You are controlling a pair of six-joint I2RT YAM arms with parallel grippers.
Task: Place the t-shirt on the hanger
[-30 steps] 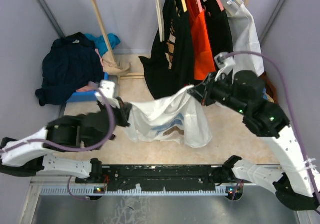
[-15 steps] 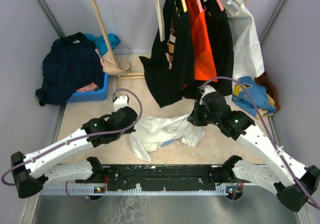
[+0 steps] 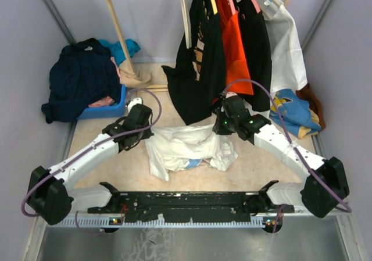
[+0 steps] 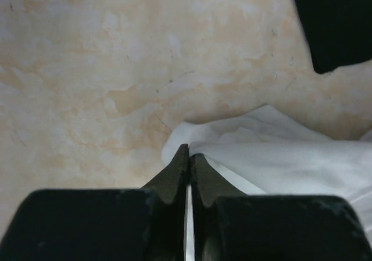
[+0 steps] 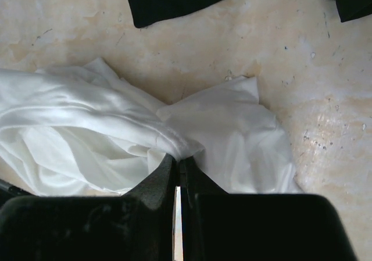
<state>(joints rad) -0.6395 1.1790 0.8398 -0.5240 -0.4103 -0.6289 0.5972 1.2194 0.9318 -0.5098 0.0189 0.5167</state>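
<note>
The white t-shirt (image 3: 189, 147) lies crumpled on the beige floor between the two arms, with a bit of blue print showing at its near edge. My left gripper (image 3: 145, 135) is shut on the shirt's left edge; in the left wrist view the fingertips (image 4: 189, 152) pinch a fold of white cloth (image 4: 290, 156). My right gripper (image 3: 219, 131) is shut on the shirt's right side; in the right wrist view the tips (image 5: 178, 159) pinch a bunched fold (image 5: 87, 121). I see a pale hanger in the white garment on the rack, but not its hook.
A wooden rack (image 3: 116, 22) at the back holds black (image 3: 200, 57), orange (image 3: 232, 40) and plain white (image 3: 288, 46) garments. Their hems hang just beyond the shirt. A blue bin (image 3: 107, 108) with dark navy clothes (image 3: 81, 78) stands back left. A blue-yellow garment (image 3: 293, 113) lies at the right.
Both grippers have come down and reached farther from the bases. The shirt, earlier stretched in the air between them, now rests bunched on the floor.
</note>
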